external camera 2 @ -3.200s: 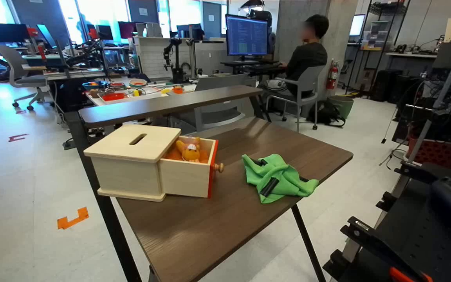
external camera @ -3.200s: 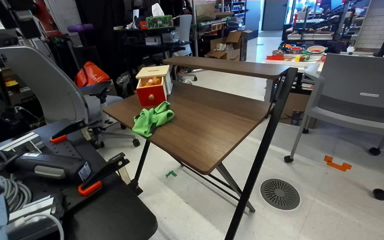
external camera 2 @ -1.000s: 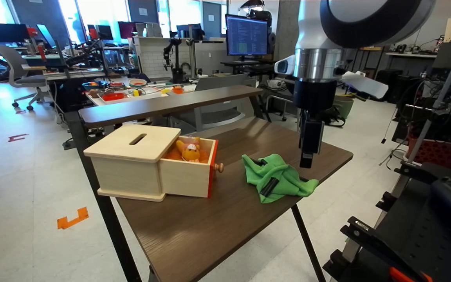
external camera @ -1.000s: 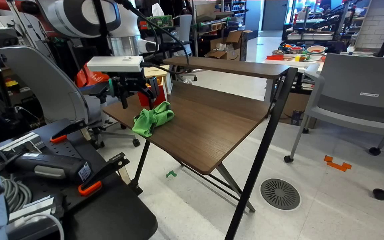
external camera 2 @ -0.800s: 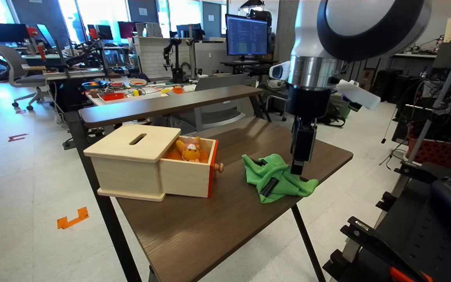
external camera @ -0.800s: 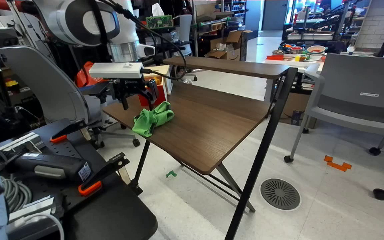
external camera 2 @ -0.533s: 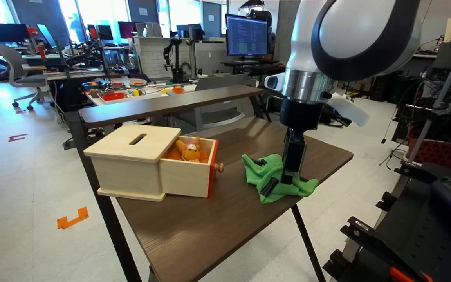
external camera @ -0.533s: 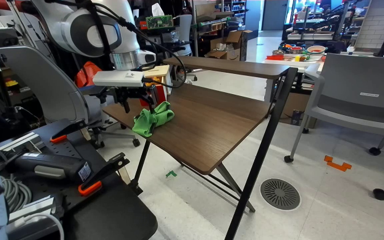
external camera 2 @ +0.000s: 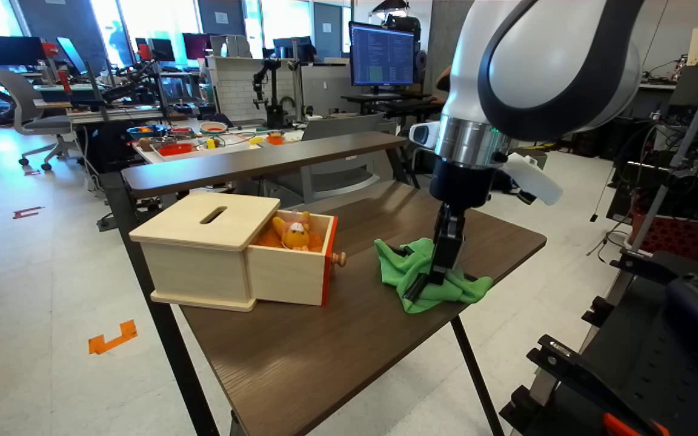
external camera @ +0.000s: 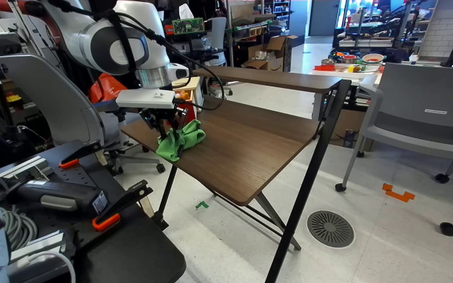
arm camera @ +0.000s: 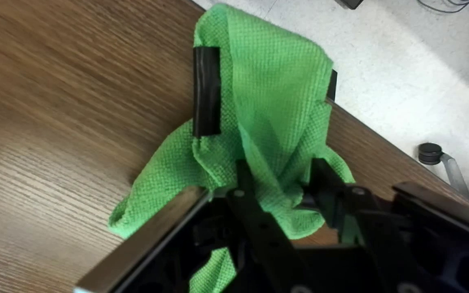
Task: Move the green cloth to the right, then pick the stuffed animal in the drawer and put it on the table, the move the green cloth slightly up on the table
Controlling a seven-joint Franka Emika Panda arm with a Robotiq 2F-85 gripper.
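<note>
The green cloth (external camera: 194,138) lies crumpled near the front edge of the brown table (external camera: 242,157), with black tape strips on it. In the wrist view the jaws of my gripper (arm camera: 281,167) stand about half apart around folds of the cloth (arm camera: 279,61). The left finger touches a fold, while a small gap shows beside the right one. In an exterior view the gripper (external camera 2: 438,280) reaches down into the cloth (external camera 2: 397,272). An orange stuffed animal (external camera 2: 295,235) sits in the pulled-out drawer (external camera 2: 288,275), left of the cloth there.
The drawer belongs to a pale wooden box (external camera 2: 197,266) with a slotted lid, its red front and knob (external camera 2: 339,259) facing the cloth. A raised shelf (external camera 2: 264,160) runs along the table's back. A black bench (external camera: 140,243) and a grey chair (external camera: 423,98) stand nearby.
The arm came into view and lowered the gripper onto the cloth. The jaws have drawn closer together around its folds. The cloth, box and stuffed animal stay in place.
</note>
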